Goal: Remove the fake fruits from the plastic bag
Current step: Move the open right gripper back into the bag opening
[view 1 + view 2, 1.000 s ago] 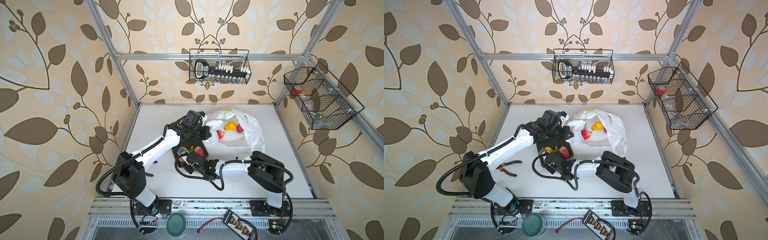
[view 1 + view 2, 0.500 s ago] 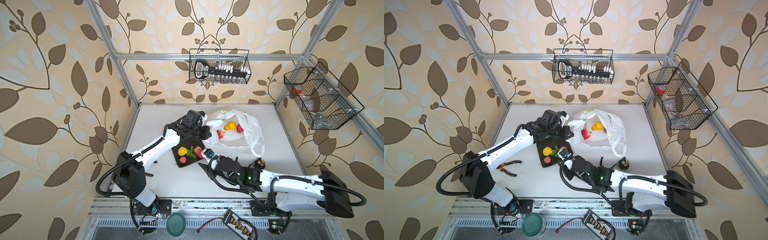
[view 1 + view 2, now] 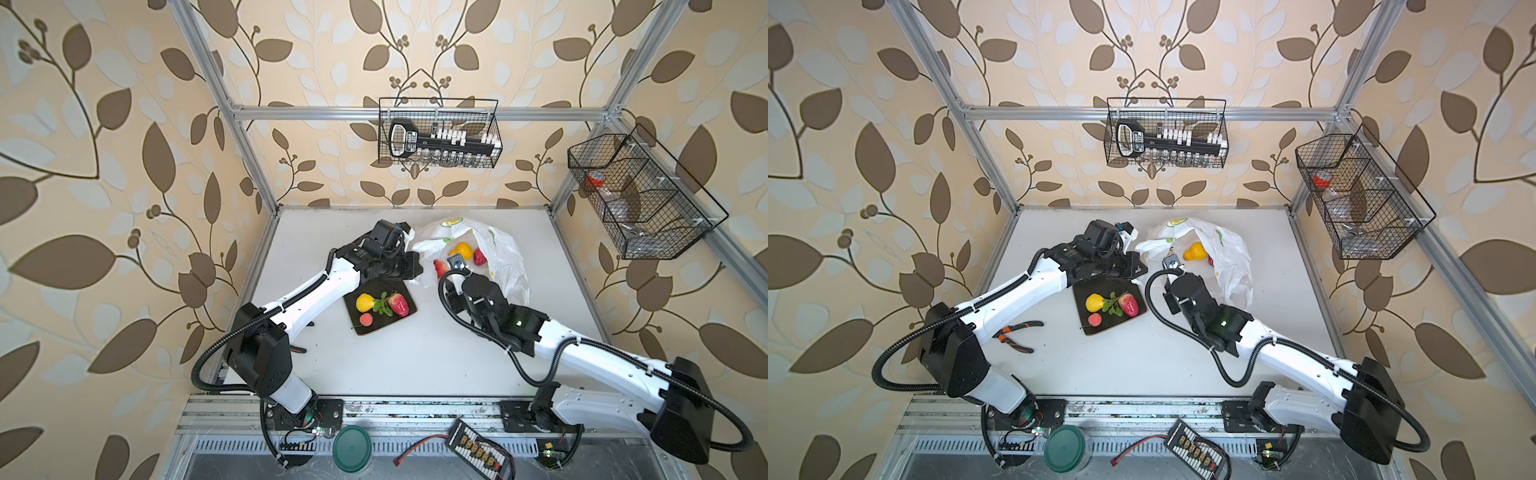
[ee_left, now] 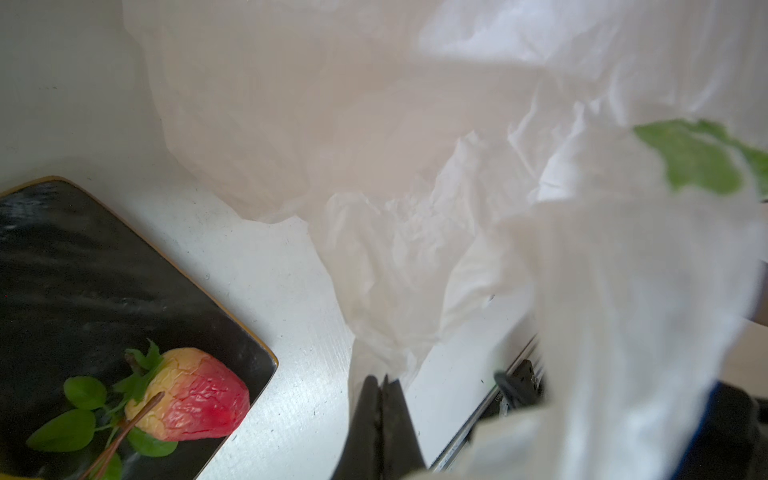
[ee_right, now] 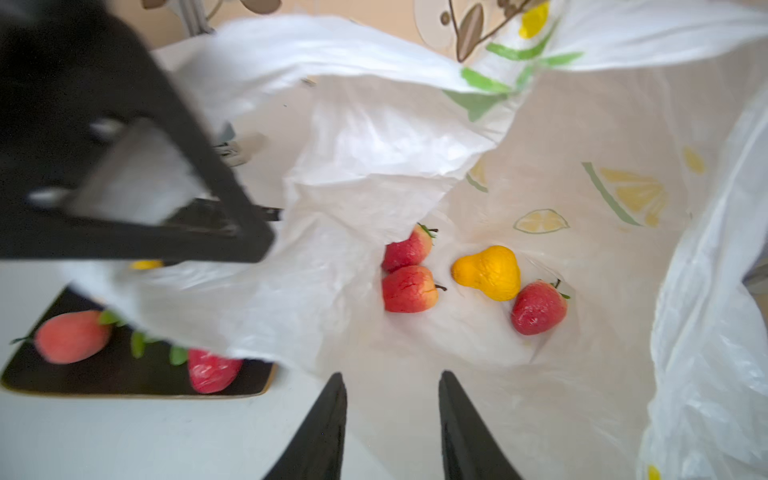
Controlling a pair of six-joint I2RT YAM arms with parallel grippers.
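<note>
Gaping on the table [image 3: 415,361], the plastic bag [image 3: 507,266] is being pinched by the fully closed left gripper [image 4: 380,386]; the right gripper [image 5: 391,374] is being held partly open, empty, at its mouth, four fake fruits [image 5: 490,272] lying inside, others on the dark tray [image 3: 384,325].

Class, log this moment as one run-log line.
left gripper: shut on plastic bag | right gripper: open, empty, at bag mouth | fake fruits in bag: four

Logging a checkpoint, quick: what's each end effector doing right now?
Left end effector: closed on the plastic bag.
Right end effector: open, holding nothing.
</note>
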